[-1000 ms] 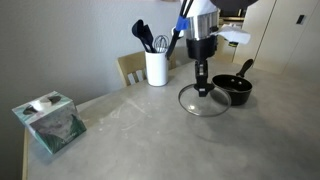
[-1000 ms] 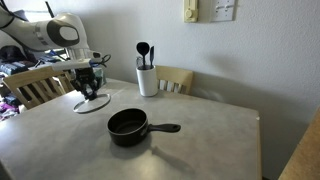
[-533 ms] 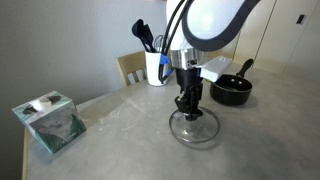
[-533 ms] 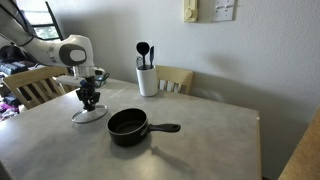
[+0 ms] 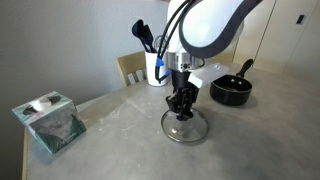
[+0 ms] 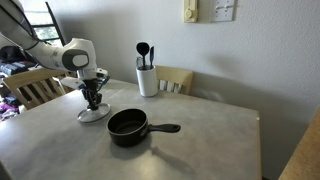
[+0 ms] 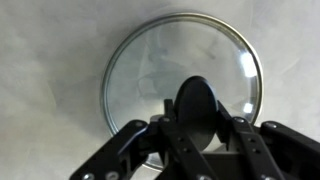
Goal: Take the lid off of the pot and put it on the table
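Surface: light grey, faintly mottled tabletop [image 5: 110,150], with a tissue box [image 5: 48,121] by one corner and a white utensil holder [image 6: 147,80] at the far edge.
Lid: the round glass lid [image 5: 198,131] is off the pot and lies flat and low over the tabletop, near the edge where a wooden chair [image 6: 30,85] stands. I cannot tell whether its metal rim is touching down yet.
Pot: the black saucepan [image 6: 128,126] sits open and apart from the lid, its long handle pointing away from me.
My fingers: my gripper [image 7: 200,128] is clamped on the lid's black knob [image 7: 200,98], one finger on each side.
Key relation: the lid hangs straight below my fingers, centred on the knob, with bare table beneath it.
Next move, as I judge it: lower until the rim rests, then release and rise straight up.
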Controlling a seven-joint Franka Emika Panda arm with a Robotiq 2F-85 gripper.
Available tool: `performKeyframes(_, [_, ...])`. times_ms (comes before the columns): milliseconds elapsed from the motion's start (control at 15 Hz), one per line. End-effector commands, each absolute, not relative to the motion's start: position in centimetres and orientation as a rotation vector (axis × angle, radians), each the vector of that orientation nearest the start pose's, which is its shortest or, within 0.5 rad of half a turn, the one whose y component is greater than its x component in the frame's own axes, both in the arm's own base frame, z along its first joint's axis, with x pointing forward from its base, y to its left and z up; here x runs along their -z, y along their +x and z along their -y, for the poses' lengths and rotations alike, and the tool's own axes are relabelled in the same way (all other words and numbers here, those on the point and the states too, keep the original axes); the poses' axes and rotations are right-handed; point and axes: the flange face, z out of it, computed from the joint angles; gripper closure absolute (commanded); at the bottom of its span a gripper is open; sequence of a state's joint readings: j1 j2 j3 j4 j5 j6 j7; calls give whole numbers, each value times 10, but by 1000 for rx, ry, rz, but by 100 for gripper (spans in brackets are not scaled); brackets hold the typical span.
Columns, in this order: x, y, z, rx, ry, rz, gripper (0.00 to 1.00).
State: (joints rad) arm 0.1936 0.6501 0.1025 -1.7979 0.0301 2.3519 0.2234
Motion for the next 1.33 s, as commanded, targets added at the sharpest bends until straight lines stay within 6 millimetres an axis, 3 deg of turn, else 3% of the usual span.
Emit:
performKeyframes(0, [-171,614,-193,-156,-3139,117,85])
performKeyframes(400, [-168,613,-206,-126,-3164,266,85])
performKeyframes(1000, [-161,620,-186,-50,-3057,222,85])
performKeyframes(1267, [-162,620,-189,-66,-3077,255,85])
